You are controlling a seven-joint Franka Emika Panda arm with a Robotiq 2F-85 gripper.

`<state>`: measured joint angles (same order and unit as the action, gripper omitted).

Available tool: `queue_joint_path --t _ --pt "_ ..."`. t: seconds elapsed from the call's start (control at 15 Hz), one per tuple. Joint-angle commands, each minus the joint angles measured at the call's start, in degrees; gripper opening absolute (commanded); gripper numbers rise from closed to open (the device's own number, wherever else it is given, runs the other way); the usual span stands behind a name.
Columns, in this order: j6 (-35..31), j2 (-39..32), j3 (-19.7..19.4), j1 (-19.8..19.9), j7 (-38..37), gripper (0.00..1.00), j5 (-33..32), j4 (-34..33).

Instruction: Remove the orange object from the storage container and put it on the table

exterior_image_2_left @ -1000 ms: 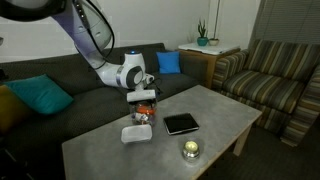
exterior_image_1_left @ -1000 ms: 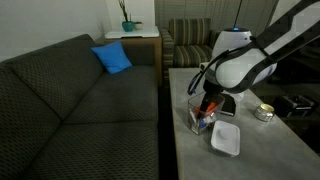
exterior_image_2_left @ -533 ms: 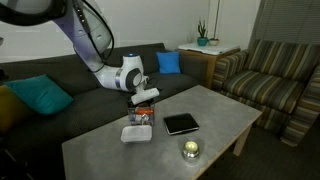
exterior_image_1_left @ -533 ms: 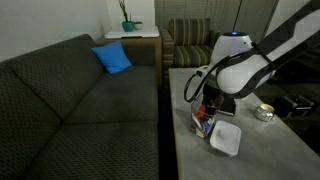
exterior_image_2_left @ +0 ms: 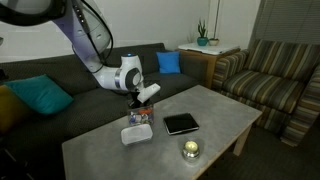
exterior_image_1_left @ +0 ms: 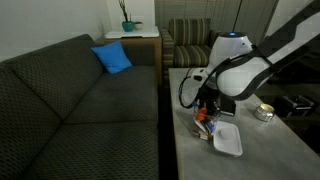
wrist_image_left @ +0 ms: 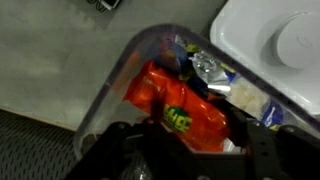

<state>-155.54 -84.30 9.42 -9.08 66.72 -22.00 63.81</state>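
The orange object [wrist_image_left: 172,108] is a crinkly orange-red packet with a green label. It lies in the storage container [wrist_image_left: 112,82], a clear box on the grey table [exterior_image_1_left: 260,150], and it shows as an orange spot in both exterior views [exterior_image_1_left: 200,116] [exterior_image_2_left: 140,113]. My gripper [wrist_image_left: 190,150] reaches down into the container [exterior_image_1_left: 203,124] [exterior_image_2_left: 140,119]. Its dark fingers sit on either side of the packet and are closing on it. The packet is still within the container's walls. A blue item and other wrappers lie beside it.
A flat white square lid [exterior_image_1_left: 228,140] [exterior_image_2_left: 135,134] [wrist_image_left: 270,45] lies next to the container. A black tablet [exterior_image_2_left: 181,124] and a small round metal tin [exterior_image_1_left: 264,112] [exterior_image_2_left: 190,149] are on the table. A dark sofa [exterior_image_1_left: 80,110] runs along the table's edge.
My wrist has turned and shifted slightly over the container, and the gripper sits a little lower. The container has turned and shifted, and the lid has shifted slightly; the tablet and tin have not moved.
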Motion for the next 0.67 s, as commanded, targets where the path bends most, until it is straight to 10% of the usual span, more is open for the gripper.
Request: queue_joint_path --t 0.0,0.33,0.6 --pt "0.68 0.00 -0.91 -0.67 7.77 0.33 -1.27 0.68" --pt "1.51 0.06 -3.30 -2.56 9.23 0.05 -0.23 -0.38" --pt "1.51 1.71 -5.63 -4.14 4.73 0.05 -0.84 1.18"
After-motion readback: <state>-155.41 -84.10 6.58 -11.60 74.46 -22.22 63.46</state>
